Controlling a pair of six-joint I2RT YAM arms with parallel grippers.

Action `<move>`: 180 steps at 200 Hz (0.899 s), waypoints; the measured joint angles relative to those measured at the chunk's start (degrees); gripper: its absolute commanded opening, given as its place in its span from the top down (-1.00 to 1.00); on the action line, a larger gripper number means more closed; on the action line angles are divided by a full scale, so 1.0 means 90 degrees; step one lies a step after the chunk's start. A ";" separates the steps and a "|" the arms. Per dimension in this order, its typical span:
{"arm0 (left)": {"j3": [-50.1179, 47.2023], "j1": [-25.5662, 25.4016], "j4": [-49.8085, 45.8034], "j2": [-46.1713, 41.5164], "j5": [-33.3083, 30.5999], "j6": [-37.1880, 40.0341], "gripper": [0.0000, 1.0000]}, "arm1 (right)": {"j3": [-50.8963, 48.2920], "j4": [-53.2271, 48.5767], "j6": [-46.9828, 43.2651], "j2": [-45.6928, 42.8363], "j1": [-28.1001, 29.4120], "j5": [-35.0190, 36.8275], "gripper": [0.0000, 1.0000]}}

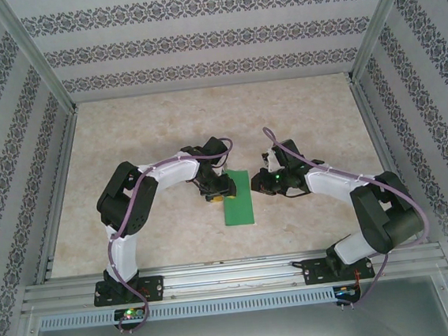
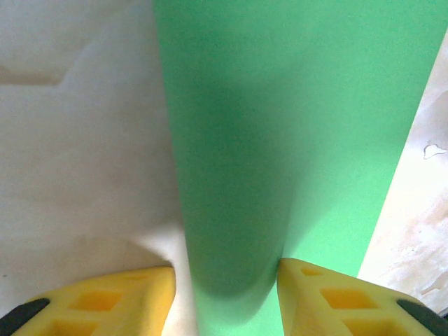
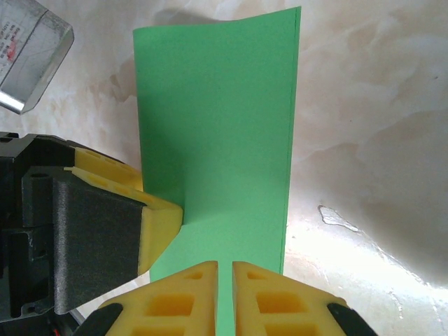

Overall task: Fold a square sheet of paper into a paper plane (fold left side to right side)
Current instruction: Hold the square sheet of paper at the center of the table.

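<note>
I've got the green sheet [image 1: 239, 201] flat on the worktop [image 1: 126, 138], long axis running near to far — my right pincer [image 3: 224, 266] is slightly open near its right edge, my left pincer [image 2: 225, 269] straddles it half-open, hold unclear.

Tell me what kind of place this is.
Likely a robot test enclosure, not a home: aluminium frame, wallpaper-patterned panels around a marble-look table, left arm and right arm bolted to a rail.

Paper [image 1: 239, 204] btwn L hand [image 2: 227, 278], R hand [image 3: 225, 271]
</note>
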 measured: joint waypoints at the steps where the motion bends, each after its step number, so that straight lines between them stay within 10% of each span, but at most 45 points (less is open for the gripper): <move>1: 0.0000 0.0000 0.0000 0.0000 0.0000 0.0000 0.07 | 0.0000 0.0000 0.0000 0.0002 0.0000 0.0000 0.70; 180: 0.0102 0.0000 -0.0102 0.0058 0.0007 0.0010 0.04 | 0.0000 0.0007 0.0010 0.0121 0.0058 -0.0022 0.82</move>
